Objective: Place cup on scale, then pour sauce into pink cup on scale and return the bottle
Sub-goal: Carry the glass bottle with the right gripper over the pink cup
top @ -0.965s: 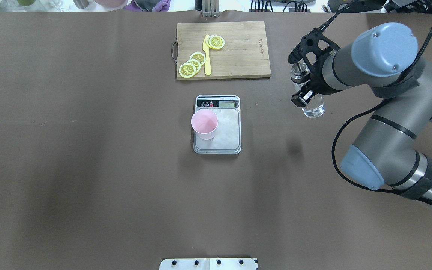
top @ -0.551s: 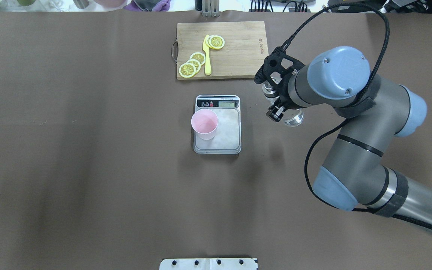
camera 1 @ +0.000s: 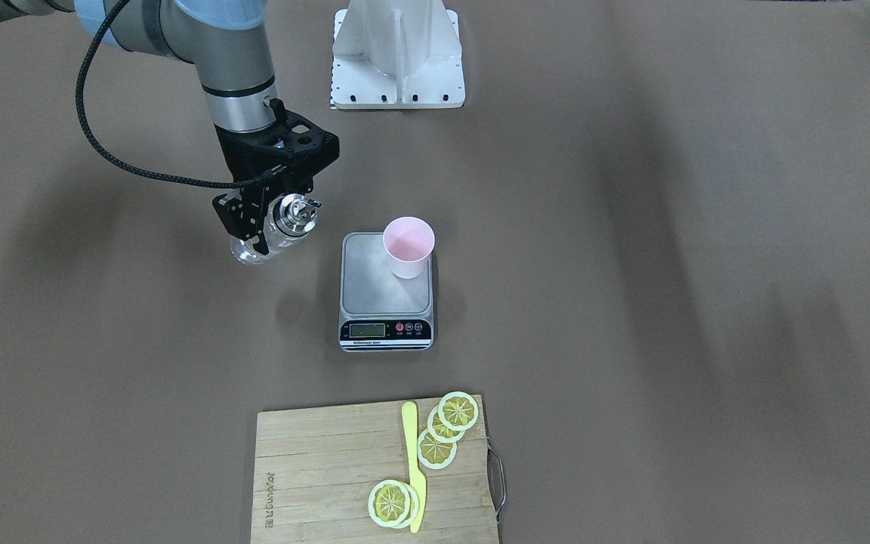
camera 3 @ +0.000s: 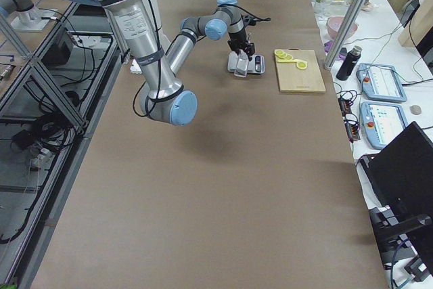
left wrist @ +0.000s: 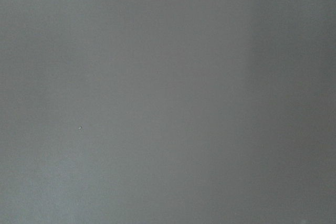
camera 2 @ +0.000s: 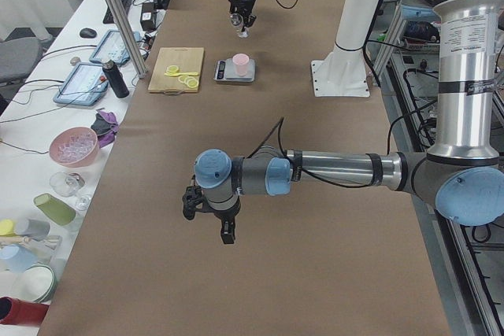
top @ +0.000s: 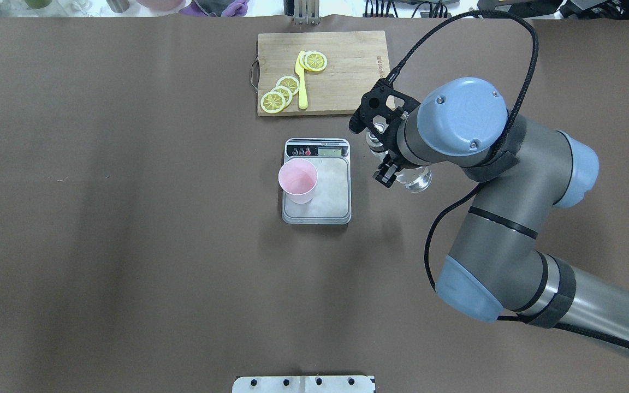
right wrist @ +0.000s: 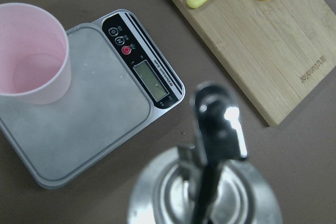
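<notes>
Bottle (camera 1: 295, 214) in right fingers (camera 1: 242, 216) beside scale (camera 1: 374, 285)

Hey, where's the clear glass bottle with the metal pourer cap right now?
In the overhead view, the clear glass bottle is held off the surface by the right gripper, just right of the grey steel kitchen scale.

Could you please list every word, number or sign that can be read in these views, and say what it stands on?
Nothing reads clearly enough to quote.
cutting board: one engraved brand word near its edge, too blurred to read.
scale: symbols on the round buttons and tiny print by the display, too small to read; the display shows no digits.
cup and bottle: no text visible.
</notes>
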`<state>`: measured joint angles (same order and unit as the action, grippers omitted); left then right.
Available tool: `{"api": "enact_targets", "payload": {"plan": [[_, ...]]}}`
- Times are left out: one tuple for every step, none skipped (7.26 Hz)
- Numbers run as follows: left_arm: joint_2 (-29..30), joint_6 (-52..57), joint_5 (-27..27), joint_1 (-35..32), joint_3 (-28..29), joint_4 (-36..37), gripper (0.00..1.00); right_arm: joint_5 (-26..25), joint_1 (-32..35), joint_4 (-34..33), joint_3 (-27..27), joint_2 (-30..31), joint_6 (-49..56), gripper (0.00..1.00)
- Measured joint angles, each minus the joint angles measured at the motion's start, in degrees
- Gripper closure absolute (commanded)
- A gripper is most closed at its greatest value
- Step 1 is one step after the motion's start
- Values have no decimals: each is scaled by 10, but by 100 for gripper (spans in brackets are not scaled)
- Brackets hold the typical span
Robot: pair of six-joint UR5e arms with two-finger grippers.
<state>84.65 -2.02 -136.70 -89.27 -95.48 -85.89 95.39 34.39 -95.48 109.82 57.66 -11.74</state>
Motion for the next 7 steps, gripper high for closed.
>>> {"api": "enact_targets", "payload": {"plan": [[-3, 0, -5, -3, -1, 2, 2, -2, -4, -20, -1, -7, 1, 68], [-4, -1, -7, -6, 0, 4, 2, -5, -7, -40, -2, -13, 1, 68], [-5, -1, -7, -10, 0, 6, 2, -10, -11, -59, -4, -21, 3, 68], [-5, -1, -8, -13, 2, 7, 2, -18, -15, -75, -11, -30, 3, 68], [-5, -1, -13, -16, 3, 8, 2, -27, -20, -85, -22, -41, 4, 68], [-5, -1, -24, -18, 4, 8, 2, -36, -24, -94, -33, -53, 4, 68], [-5, -1, -33, -20, 4, 8, 2, -44, -29, -103, -45, -64, 4, 68]]}}
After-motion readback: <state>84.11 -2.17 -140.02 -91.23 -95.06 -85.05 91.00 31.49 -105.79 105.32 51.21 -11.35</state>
